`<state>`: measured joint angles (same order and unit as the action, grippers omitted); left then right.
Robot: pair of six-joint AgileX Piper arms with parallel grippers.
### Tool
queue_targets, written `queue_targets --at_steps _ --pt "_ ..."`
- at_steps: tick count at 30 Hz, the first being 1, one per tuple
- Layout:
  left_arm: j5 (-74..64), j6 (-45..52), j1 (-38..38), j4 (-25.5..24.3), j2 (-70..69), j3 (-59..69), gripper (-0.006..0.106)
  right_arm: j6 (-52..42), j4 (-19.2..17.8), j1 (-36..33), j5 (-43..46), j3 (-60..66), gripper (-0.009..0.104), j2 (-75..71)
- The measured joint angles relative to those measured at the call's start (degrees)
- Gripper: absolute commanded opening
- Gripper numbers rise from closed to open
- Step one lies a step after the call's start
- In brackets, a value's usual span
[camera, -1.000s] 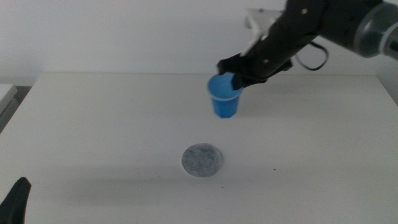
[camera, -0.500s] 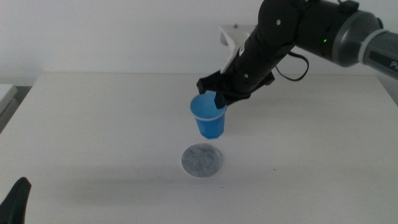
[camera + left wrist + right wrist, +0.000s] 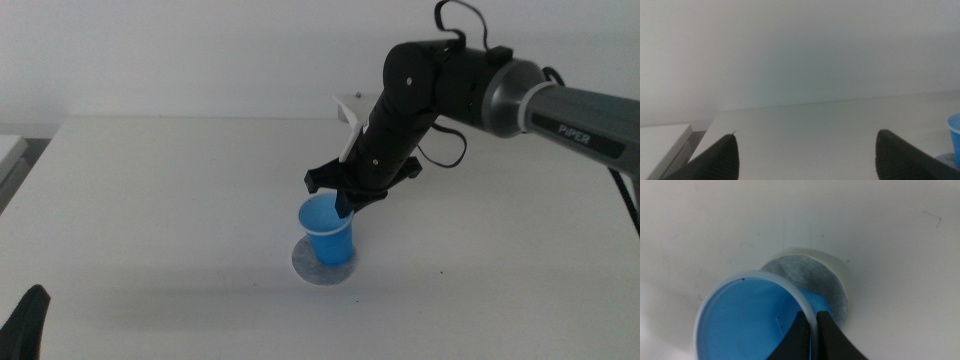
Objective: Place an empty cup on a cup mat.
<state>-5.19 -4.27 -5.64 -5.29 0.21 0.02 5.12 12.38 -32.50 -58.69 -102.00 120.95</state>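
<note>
- Across the middle view runs a plain white tabletop (image 3: 150, 200), matte and faintly scuffed, ending at a pale, bare wall behind it.
- At the far left edge a separate light grey surface (image 3: 10, 150) shows just beside the tabletop.
- Near the centre lies the cup mat (image 3: 305, 268), a thin, flat, round disc of speckled grey.
- Over that disc stands the cup (image 3: 327, 232), upright, small and bright blue, tapering downward, with a thin white rim and a blue inside; whether its base touches the mat cannot be told.
- From the right side the dark arm reaches in, and the right end effector (image 3: 812, 330) pinches the cup's rim wall, one jaw inside and one outside.
- Down at the bottom left corner waits the left end effector (image 3: 805, 150), its two jaws spread wide apart with nothing between them.
</note>
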Motion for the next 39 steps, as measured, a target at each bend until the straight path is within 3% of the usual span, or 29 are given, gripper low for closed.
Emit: queue_targets --at_steps 16,28,32,35,39 --pt "0.00 0.00 0.00 0.00 0.00 0.00 0.094 -0.50 0.39 -0.59 1.53 -0.12 0.000 2.19" --pt "0.00 0.00 0.00 0.00 0.00 0.00 0.094 -2.32 -0.05 -0.59 1.16 -0.12 0.062 -3.58" --pt "0.00 0.00 0.00 0.00 0.00 0.00 0.094 -3.25 -3.24 -0.59 0.47 -0.12 0.079 -8.77" --pt "0.00 0.00 0.00 0.00 0.00 0.00 0.094 -3.96 -5.81 0.65 -1.30 -0.12 0.082 -13.92" --pt "0.00 0.00 0.00 0.00 0.00 0.00 0.094 -6.93 -6.22 5.70 -2.27 -0.12 0.082 -22.71"
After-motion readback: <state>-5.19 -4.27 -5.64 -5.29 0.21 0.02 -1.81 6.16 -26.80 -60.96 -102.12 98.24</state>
